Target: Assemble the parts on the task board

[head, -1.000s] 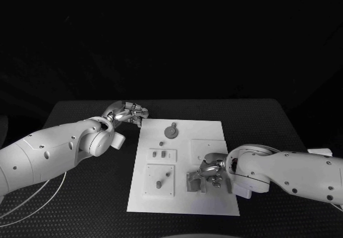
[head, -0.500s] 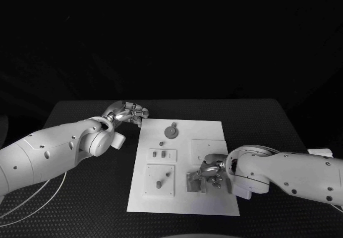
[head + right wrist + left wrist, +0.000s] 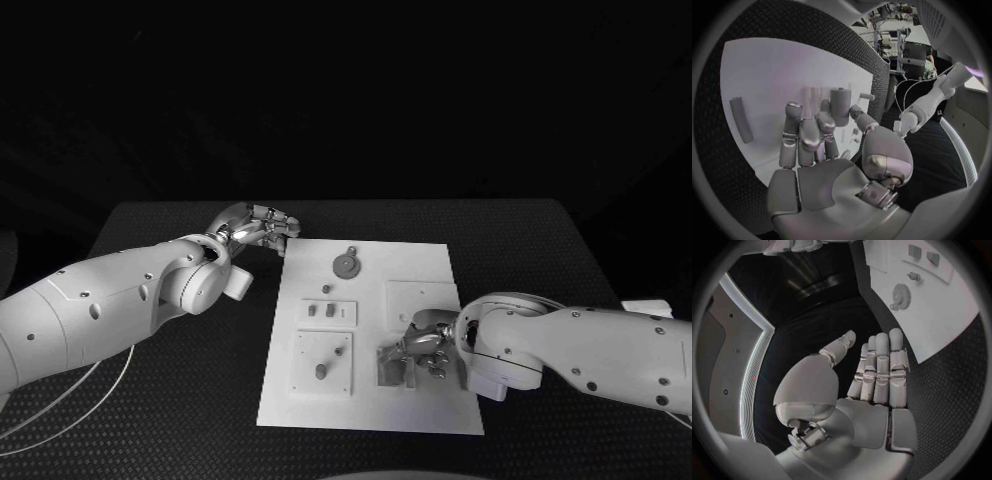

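Task board (image 3: 411, 262) lies flat mid-surface (image 3: 159, 225), long side running away from the robot.

Left hand (image 3: 257, 227) sits just off the board's far-left corner, over the bare surface. Left wrist view shows its fingers (image 3: 879, 367) straight and side by side, thumb apart, nothing in the palm; board edge is just beside the fingertips, contact can't be confirmed.

Right hand (image 3: 423, 345) is down over the board's near-right area, fingers pointing toward the board's middle. Right wrist view: fingers (image 3: 807, 135) extended over the white plate, tips right at a thick cylinder lying on its side; whether they actually pinch it can't be told, since the contact is hidden behind the fingers. A dark block (image 3: 389, 366) stands on the board just left of that hand.

Other parts on the board: gear-shaped piece (image 3: 345, 265) at the far end, two small upright blocks on a raised plate mid-left, a short peg (image 3: 320, 372) on the near-left plate. A flat bar (image 3: 741, 119) lies loose on the board, well apart from the right hand.
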`<action>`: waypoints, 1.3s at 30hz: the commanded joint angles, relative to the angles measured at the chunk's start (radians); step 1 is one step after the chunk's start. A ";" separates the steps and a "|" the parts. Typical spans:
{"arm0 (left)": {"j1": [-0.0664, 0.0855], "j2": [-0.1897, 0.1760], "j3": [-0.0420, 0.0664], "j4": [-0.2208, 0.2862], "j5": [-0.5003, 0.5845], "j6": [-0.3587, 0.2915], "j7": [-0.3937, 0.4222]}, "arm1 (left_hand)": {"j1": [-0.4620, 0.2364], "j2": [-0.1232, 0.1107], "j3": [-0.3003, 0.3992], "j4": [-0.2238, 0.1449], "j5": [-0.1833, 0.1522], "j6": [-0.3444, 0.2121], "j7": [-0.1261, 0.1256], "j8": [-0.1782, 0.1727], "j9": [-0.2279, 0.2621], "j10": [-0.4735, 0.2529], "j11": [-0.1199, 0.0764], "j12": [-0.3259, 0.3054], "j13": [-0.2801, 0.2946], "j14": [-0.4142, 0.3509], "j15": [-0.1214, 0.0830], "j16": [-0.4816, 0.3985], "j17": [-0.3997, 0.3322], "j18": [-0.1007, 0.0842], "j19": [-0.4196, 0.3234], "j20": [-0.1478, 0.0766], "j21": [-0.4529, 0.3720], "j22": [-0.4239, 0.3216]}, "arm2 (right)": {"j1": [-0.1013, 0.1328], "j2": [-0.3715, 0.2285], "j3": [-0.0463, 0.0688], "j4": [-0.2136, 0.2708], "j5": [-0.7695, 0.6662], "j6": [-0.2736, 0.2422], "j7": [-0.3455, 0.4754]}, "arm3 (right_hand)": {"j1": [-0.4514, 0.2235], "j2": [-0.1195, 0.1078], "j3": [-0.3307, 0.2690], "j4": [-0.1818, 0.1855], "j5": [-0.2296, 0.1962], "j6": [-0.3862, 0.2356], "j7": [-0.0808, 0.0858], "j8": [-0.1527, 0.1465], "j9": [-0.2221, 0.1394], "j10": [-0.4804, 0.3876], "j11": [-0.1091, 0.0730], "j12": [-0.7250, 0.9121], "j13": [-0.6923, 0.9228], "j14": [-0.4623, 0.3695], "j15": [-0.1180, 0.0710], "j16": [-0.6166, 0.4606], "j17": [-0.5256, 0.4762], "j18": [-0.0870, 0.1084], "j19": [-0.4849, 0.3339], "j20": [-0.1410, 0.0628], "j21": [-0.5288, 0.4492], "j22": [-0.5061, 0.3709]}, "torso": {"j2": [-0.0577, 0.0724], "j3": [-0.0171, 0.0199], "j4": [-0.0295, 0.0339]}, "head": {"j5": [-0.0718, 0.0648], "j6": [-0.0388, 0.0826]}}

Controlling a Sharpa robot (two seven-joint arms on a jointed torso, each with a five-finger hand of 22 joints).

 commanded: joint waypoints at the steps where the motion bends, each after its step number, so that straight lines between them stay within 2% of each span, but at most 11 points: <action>1: 0.001 0.001 0.001 0.003 0.004 0.010 0.007 | -0.002 0.002 -0.004 -0.002 -0.001 0.000 0.003 0.005 -0.001 -0.006 -0.002 0.000 -0.001 0.007 0.002 -0.004 0.001 0.045 0.008 -0.002 -0.004 0.001 | -0.004 0.004 -0.001 0.001 -0.009 -0.005 0.007 | -0.008 -0.055 0.025 0.037 -0.001 -0.009 0.005 -0.010 -0.002 -0.015 0.001 -0.011 -0.006 -0.006 -0.003 0.002 -0.008 0.013 0.004 -0.005 -0.006 0.014 | 0.000 0.0004 -0.0004 | 0.000 0.000; 3: 0.001 0.000 0.001 0.004 0.004 0.009 0.007 | -0.001 0.002 -0.004 -0.002 -0.001 -0.001 0.004 0.004 -0.001 -0.006 -0.002 0.000 -0.001 0.007 0.002 -0.004 0.001 0.045 0.008 -0.002 -0.004 0.001 | -0.004 0.004 -0.001 0.001 -0.009 -0.009 0.007 | -0.010 -0.089 0.048 0.070 -0.001 -0.014 0.008 -0.013 -0.002 -0.021 0.000 -0.017 -0.010 -0.007 -0.002 0.002 -0.011 0.013 0.007 -0.006 -0.007 0.014 | 0.000 0.0005 -0.0004 | 0.000 0.000; 6: 0.001 0.000 0.001 0.003 0.004 0.009 0.007 | -0.001 0.003 -0.003 -0.002 -0.001 -0.001 0.004 0.004 -0.002 -0.006 -0.002 0.000 -0.001 0.007 0.002 -0.005 0.002 0.045 0.008 -0.002 -0.004 0.001 | -0.004 0.004 -0.001 0.001 -0.007 -0.010 0.007 | -0.009 -0.116 0.064 0.099 -0.001 -0.021 0.010 -0.015 0.000 -0.027 0.004 -0.022 -0.014 -0.011 0.000 0.001 -0.016 0.013 0.007 -0.005 -0.007 0.015 | 0.000 0.0005 -0.0004 | 0.000 0.000; 14: 0.001 0.000 0.001 0.003 0.004 0.009 0.007 | 0.000 0.003 -0.003 -0.002 -0.001 -0.001 0.004 0.004 -0.002 -0.007 -0.002 0.000 -0.001 0.007 0.002 -0.005 0.002 0.045 0.008 -0.002 -0.004 0.002 | -0.004 0.005 -0.001 0.001 -0.006 -0.010 0.008 | -0.006 -0.126 0.068 0.112 0.000 -0.027 0.011 -0.017 0.001 -0.031 0.005 -0.023 -0.015 -0.013 0.001 0.002 -0.018 0.013 0.006 -0.005 -0.007 0.016 | 0.000 0.0005 -0.0003 | 0.000 -0.002; 22: 0.001 -0.001 0.001 0.002 0.004 0.008 0.008 | 0.000 0.003 -0.003 -0.002 -0.001 -0.002 0.004 0.004 -0.002 -0.007 -0.002 0.000 -0.001 0.007 0.002 -0.005 0.002 0.045 0.008 -0.002 -0.005 0.002 | -0.004 -0.021 -0.001 0.018 -0.030 -0.028 0.034 | 0.002 -0.124 0.071 0.114 0.000 -0.028 0.012 -0.017 0.003 -0.032 0.006 -0.022 -0.015 -0.013 0.002 0.003 -0.018 0.013 0.006 -0.005 -0.006 0.017 | 0.000 0.0003 -0.0001 | -0.002 0.001; 26: 0.001 0.000 0.001 0.003 0.004 0.008 0.008 | 0.000 0.003 -0.003 -0.002 -0.001 -0.002 0.004 0.004 -0.002 -0.007 -0.002 0.000 -0.001 0.007 0.002 -0.005 0.002 0.045 0.008 -0.002 -0.005 0.002 | 0.007 -0.063 -0.001 0.050 -0.049 -0.004 0.035 | 0.020 -0.110 0.068 0.105 0.000 -0.026 0.011 -0.014 0.007 -0.024 0.005 -0.010 -0.007 -0.006 0.002 0.010 -0.005 0.013 0.008 -0.005 -0.002 0.019 | -0.001 0.0001 -0.0005 | -0.001 0.001; 33: 0.001 -0.002 0.001 0.004 0.003 0.003 0.010 | 0.000 0.003 -0.003 -0.002 -0.001 -0.001 0.004 0.004 -0.002 -0.006 -0.002 0.001 -0.001 0.007 0.002 -0.005 0.002 0.045 0.009 -0.002 -0.005 0.002 | 0.085 -0.128 0.000 0.057 -0.054 0.036 0.042 | 0.050 -0.058 0.033 0.055 0.000 -0.012 0.005 0.002 0.027 -0.001 -0.001 0.025 0.015 0.009 -0.004 0.027 0.021 0.013 0.010 -0.009 0.010 0.020 | -0.001 -0.0004 -0.0022 | -0.007 0.007; 35: 0.001 -0.002 0.001 0.002 0.003 0.003 0.010 | 0.000 0.003 -0.003 -0.002 -0.001 -0.001 0.004 0.004 -0.002 -0.006 -0.002 0.001 -0.001 0.007 0.002 -0.005 0.002 0.045 0.009 -0.002 -0.005 0.002 | 0.113 -0.138 -0.001 0.040 -0.057 0.082 0.040 | 0.063 -0.024 0.019 0.021 0.000 -0.011 0.004 0.004 0.033 0.008 -0.001 0.034 0.020 0.012 -0.004 0.032 0.028 0.013 0.008 -0.009 0.013 0.021 | -0.001 -0.0007 -0.0026 | -0.007 0.010; 36: 0.001 -0.002 0.001 0.002 0.003 0.003 0.010 | 0.000 0.003 -0.003 -0.002 -0.001 -0.001 0.004 0.004 -0.002 -0.006 -0.002 0.001 -0.001 0.007 0.002 -0.005 0.002 0.045 0.009 -0.002 -0.005 0.002 | 0.113 -0.138 -0.001 0.040 -0.057 0.082 0.040 | 0.063 -0.024 0.019 0.021 0.000 -0.011 0.004 0.004 0.033 0.008 -0.001 0.034 0.020 0.012 -0.004 0.032 0.028 0.013 0.008 -0.009 0.013 0.021 | -0.001 -0.0007 -0.0026 | -0.007 0.010; 37: 0.001 -0.001 0.001 0.002 0.003 0.004 0.010 | 0.001 0.003 -0.003 -0.002 -0.001 -0.001 0.004 0.004 -0.002 -0.006 -0.002 0.001 -0.001 0.007 0.002 -0.005 0.002 0.045 0.009 -0.002 -0.005 0.002 | 0.129 -0.148 -0.001 0.020 -0.062 0.112 0.037 | 0.079 0.006 0.009 -0.013 -0.001 -0.009 0.004 0.006 0.037 0.014 -0.001 0.038 0.021 0.013 -0.003 0.034 0.030 0.013 0.006 -0.009 0.016 0.021 | -0.002 0.0000 -0.0030 | -0.013 0.013; 39: 0.001 0.000 0.001 0.002 0.003 0.003 0.010 | 0.001 0.003 -0.003 -0.002 -0.001 -0.001 0.004 0.004 -0.002 -0.005 -0.002 0.001 -0.001 0.007 0.002 -0.005 0.002 0.045 0.009 -0.002 -0.005 0.002 | 0.137 -0.157 -0.001 0.003 -0.081 0.135 0.035 | 0.087 0.023 0.004 -0.036 -0.001 -0.009 0.004 0.006 0.039 0.015 -0.001 0.038 0.020 0.013 -0.003 0.035 0.030 0.013 0.005 -0.008 0.017 0.020 | -0.002 0.0001 -0.0025 | -0.017 0.016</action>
